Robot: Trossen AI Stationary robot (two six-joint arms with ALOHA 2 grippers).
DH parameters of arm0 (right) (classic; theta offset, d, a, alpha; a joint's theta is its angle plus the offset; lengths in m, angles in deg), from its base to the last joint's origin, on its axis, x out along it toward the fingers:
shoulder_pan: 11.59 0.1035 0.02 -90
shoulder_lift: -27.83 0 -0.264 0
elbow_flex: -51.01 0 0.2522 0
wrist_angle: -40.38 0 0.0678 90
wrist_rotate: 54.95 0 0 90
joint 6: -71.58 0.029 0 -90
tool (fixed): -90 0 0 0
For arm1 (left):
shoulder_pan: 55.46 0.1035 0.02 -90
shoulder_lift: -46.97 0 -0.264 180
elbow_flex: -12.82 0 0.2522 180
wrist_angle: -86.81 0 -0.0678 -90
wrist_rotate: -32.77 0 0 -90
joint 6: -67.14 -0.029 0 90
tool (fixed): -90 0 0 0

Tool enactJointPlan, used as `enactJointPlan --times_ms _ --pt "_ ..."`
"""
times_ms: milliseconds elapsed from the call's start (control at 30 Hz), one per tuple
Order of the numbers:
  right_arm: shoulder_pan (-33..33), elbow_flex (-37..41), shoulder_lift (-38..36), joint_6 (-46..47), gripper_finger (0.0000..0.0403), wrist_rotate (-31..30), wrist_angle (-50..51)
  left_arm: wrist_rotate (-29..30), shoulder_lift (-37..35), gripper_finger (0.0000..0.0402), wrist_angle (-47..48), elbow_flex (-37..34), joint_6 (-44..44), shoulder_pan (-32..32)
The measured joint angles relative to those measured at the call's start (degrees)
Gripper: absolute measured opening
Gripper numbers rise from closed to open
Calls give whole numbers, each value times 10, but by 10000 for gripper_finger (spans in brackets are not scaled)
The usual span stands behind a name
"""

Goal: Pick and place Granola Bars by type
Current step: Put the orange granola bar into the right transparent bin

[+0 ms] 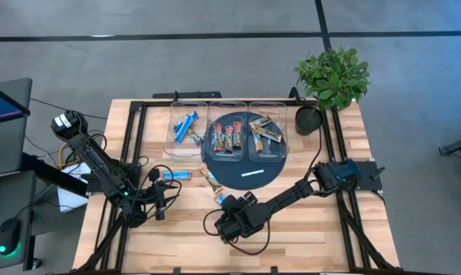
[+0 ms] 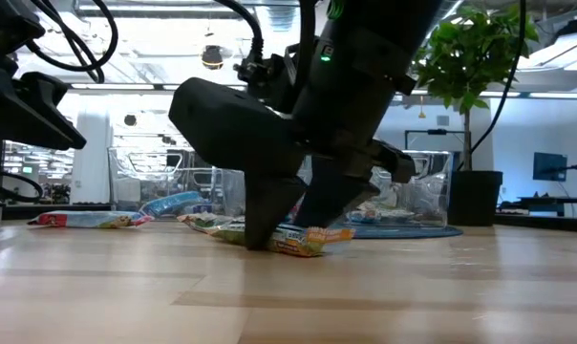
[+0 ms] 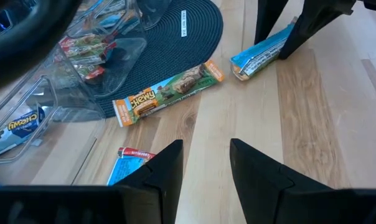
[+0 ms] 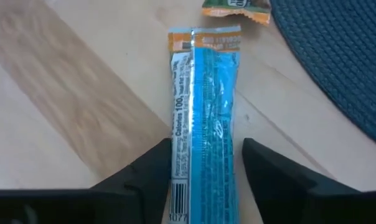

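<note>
Right gripper straddling a blue bar on the table, not yet closed on it.

Your right gripper (image 4: pixel 203 171) sits low over the blue bar (image 4: pixel 203 124), fingers apart on either side of the wrapper. If you close off-centre, the slick foil may skid or twist out, and the orange-and-green bar (image 3: pixel 168 93) just beyond, at the edge of the dark round mat (image 1: pixel 242 177), could get nudged. Your left gripper (image 3: pixel 203 168) waits open near another blue bar (image 1: pixel 175 175). Along the back part of the mat, three clear bins (image 1: pixel 227 105): blue bars in the left one, red-dark in the middle, orange-brown in the right.
</note>
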State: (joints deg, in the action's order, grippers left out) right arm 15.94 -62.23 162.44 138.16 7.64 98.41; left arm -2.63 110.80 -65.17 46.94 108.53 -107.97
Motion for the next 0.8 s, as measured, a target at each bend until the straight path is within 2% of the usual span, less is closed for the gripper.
enactJointPlan --times_ms 333,533,667,800 --pt "5 2 -6 -48 79 1 7 0 0 128 0 0 0 0" --pt "21 -17 -11 -51 72 -16 33 1 0 128 4 0 1 0" --pt "34 -42 -19 -51 73 -50 54 1 0 128 4 0 2 0" --pt "44 -89 -19 -33 66 -88 131 0 0 128 2 0 2 0"
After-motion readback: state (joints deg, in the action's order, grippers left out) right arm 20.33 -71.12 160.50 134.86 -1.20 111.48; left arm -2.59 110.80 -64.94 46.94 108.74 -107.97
